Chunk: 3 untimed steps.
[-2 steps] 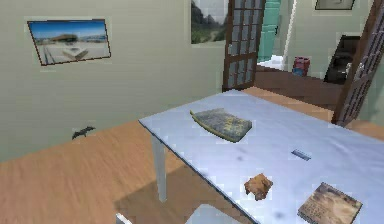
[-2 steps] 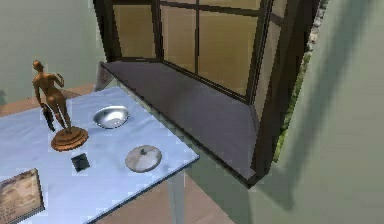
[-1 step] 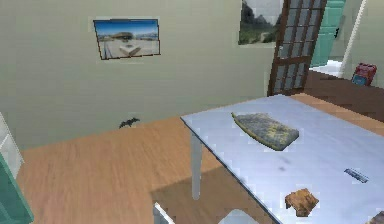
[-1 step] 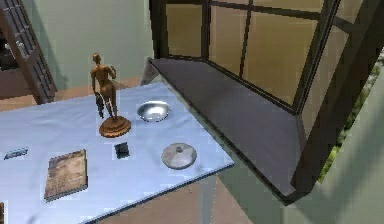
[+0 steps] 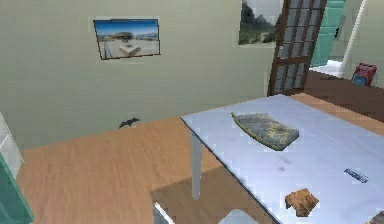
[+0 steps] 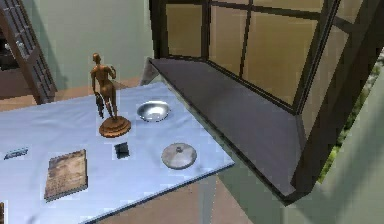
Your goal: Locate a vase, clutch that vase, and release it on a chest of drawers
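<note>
On pale blue table, wooden figurine, metal bowl, round disc, beside bay window, gripper state cannot be told

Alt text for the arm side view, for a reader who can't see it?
A pale blue table carries a wooden figure statuette on a round base, with a small metal bowl, a round grey disc and a flat brown board near it. Behind the table is a dark-framed bay window with a deep sill.
</note>
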Motion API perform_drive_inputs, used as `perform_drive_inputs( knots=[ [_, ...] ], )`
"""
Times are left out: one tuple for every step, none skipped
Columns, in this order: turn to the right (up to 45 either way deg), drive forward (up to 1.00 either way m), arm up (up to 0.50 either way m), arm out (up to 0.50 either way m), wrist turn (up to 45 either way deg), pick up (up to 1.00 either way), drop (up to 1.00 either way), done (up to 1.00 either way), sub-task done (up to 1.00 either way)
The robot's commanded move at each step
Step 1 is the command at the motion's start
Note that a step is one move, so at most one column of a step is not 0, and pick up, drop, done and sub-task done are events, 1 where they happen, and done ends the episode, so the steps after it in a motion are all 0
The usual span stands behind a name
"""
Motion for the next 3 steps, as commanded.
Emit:
perform_drive_inputs(
  knots=[
    [0.0,0.00,0.38,0.00,0.0,0.00,0.00,0.00,0.00],
    [0.0,0.00,0.00,0.30,0.0,0.00,0.00,0.00,0.00],
    [0.0,0.00,0.00,0.00,45.0,0.00,0.00,0.00,0.00]
  ],
)
